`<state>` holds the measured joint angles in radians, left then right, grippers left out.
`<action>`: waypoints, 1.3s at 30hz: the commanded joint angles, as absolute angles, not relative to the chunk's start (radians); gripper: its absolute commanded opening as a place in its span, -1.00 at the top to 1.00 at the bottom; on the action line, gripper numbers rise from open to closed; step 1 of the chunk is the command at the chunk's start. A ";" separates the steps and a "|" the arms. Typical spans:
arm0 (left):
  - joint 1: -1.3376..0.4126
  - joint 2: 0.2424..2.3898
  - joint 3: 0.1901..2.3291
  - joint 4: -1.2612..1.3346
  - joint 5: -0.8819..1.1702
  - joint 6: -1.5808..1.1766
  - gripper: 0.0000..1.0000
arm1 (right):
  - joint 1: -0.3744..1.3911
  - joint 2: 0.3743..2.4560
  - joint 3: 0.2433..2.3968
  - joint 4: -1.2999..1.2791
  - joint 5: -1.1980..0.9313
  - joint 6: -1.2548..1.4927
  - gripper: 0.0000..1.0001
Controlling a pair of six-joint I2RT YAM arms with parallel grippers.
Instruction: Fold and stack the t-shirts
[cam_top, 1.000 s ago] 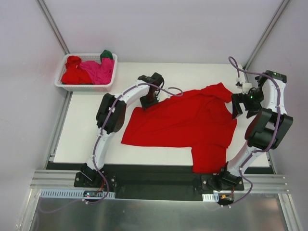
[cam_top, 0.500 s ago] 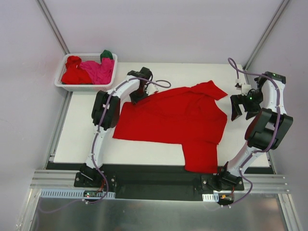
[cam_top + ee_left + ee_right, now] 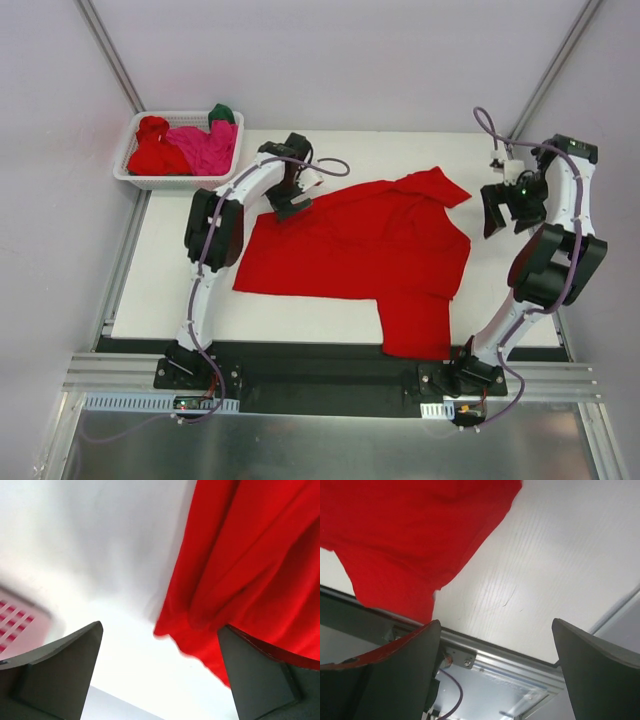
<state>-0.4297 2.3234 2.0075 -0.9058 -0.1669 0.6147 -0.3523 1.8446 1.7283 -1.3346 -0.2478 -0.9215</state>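
A bright red t-shirt [image 3: 360, 250] lies spread on the white table [image 3: 170, 280], one part hanging over the near edge. My left gripper [image 3: 291, 204] hovers at the shirt's far left corner with its jaws wide apart. In the left wrist view that gripper [image 3: 160, 628] holds nothing, and the red cloth [image 3: 250, 565] lies loose beside the right finger. My right gripper [image 3: 503, 213] stands open to the right of the shirt. In the right wrist view it [image 3: 496, 622] is empty above bare table, the red shirt [image 3: 410, 535] lying to its left.
A white lattice basket [image 3: 180, 181] at the far left corner holds a red shirt [image 3: 152, 152], a magenta one [image 3: 205, 148] and a dark green one [image 3: 222, 113]. The table's near edge and a metal rail [image 3: 510, 662] show in the right wrist view.
The left gripper pulled the shirt to the left, then opened and let go of its corner. The right gripper shifted slightly and stayed open.
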 commanded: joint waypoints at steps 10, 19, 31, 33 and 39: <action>-0.440 1.849 1.835 -0.988 -0.133 0.548 -0.99 | -0.206 1.931 1.686 -1.407 -0.500 -0.982 -0.93; -0.436 1.675 1.655 -0.992 -0.238 0.577 -0.99 | -0.210 1.901 1.485 -0.998 -0.276 -0.966 -0.93; -0.433 1.693 1.628 -1.023 -0.256 0.588 -0.99 | -0.230 1.920 1.503 -0.732 -0.241 -0.976 -0.93; -0.434 1.703 1.621 -1.026 -0.252 0.581 -0.99 | -0.229 1.934 1.505 -0.729 -0.244 -0.962 -0.93; -0.434 1.743 1.663 -1.031 -0.247 0.577 -0.99 | -0.232 1.947 1.448 -0.693 -0.258 -0.948 -0.81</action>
<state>-0.4374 1.7218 1.6295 -0.9951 -0.2428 0.5770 -0.2260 1.9423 1.4677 -0.7181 -0.2394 -0.9581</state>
